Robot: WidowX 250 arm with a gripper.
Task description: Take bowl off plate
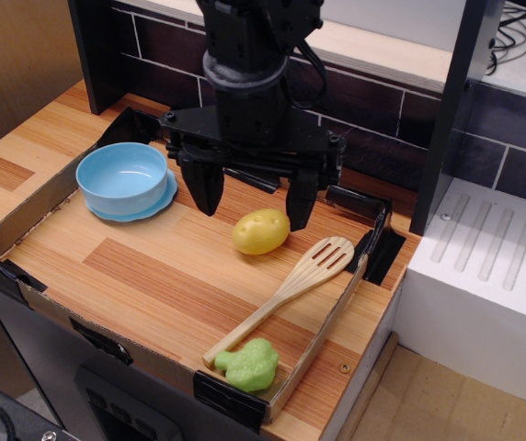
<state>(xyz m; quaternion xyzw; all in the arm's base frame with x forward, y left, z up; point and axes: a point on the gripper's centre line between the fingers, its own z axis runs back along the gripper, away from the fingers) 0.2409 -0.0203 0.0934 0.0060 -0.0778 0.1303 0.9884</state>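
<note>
Hanging over the worktop (pixel 153 276) with jaws spread apart and empty, the tool (pixel 252 200) is near the bowl (pixel 122 178), which sits on its plate (pixel 157 204).

— What's on my screen?
— My gripper (pixel 253 196) hangs wide open above the potato (pixel 261 231). The bowl (pixel 123 178) sits on the plate (pixel 161 201) at nine o'clock from it.
— And the rest?
— Wooden spatula (pixel 283 296) at five o'clock, a green toy (pixel 248 364), probably broccoli, at its handle end.
</note>
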